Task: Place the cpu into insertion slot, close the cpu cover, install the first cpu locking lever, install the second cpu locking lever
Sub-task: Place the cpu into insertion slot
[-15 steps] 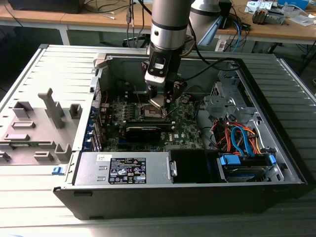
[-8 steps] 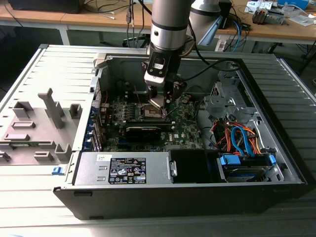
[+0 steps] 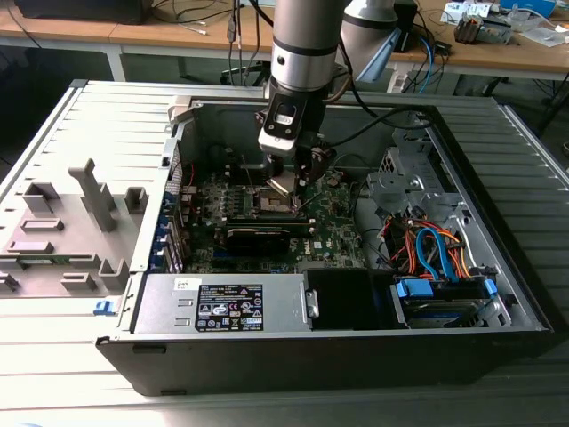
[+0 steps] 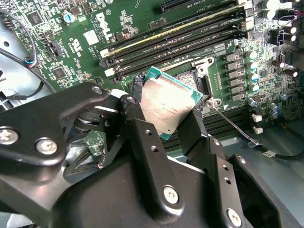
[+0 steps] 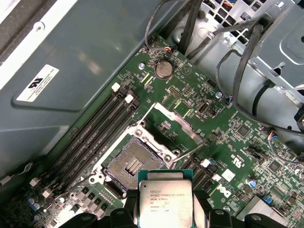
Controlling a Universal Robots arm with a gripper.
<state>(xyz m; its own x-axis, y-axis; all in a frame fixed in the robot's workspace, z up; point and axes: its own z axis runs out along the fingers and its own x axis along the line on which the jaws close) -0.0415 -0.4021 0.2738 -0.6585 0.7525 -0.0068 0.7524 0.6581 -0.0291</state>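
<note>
We see black jaws clamped on the small square silvery-grey cpu (image 4: pixel 168 107), near the uncovered silver-rimmed, dark-centred insertion slot (image 5: pixel 133 164).

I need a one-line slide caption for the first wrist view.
The gripper holds the cpu close to the empty insertion slot, cpu cover open.

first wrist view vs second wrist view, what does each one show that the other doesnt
First wrist view: the insertion slot laid bare, its dark centre empty, with the cpu cover swung open beside it, and the printed top of the cpu. Second wrist view: the pincer close up, its black fingers clamped on two opposite edges of the cpu. Both: the cpu held above the green board, not yet in the slot, and the long memory slots.
</note>
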